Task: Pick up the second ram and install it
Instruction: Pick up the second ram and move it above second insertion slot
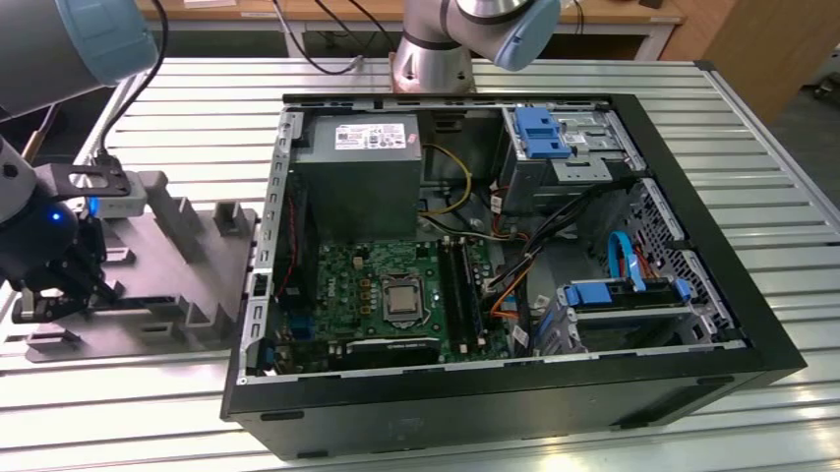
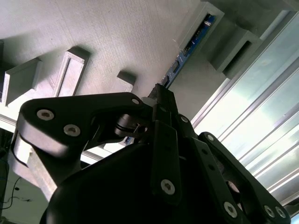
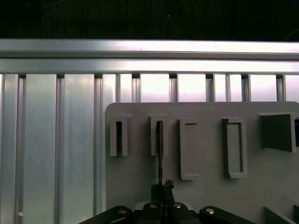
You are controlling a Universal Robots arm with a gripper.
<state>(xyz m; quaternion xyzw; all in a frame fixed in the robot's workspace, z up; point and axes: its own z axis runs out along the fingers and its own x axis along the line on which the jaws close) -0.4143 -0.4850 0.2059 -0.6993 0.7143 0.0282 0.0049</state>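
Robot arm (image 1: pixel 434 54): one.
Gripper (image 3: pixel 161 185): one.
Computer case (image 1: pixel 525 398): one.
Power-supply box (image 1: pixel 354 182): one.
Motherboard (image 1: pixel 344 280): one.
Processor socket (image 1: pixel 397 292): one.
Blue drive brackets (image 1: pixel 538 133) (image 1: pixel 597 293): two.
Grey holder plate (image 1: pixel 177 295): just the one.
Ram sticks on that plate: one, the second ram (image 2: pixel 183 55).
Narrow raised blocks (image 3: pixel 118 135), first wrist view: four in a row.

A tabletop (image 1: pixel 774 206) of long silvery metal slats with dark grooves between them shines in bright light. Behind it in the exterior view stands a wooden desk (image 1: pixel 617 14) on white legs, with a wooden cabinet (image 1: pixel 768 49) at the exterior view's right, above grey floor (image 1: pixel 813 147)
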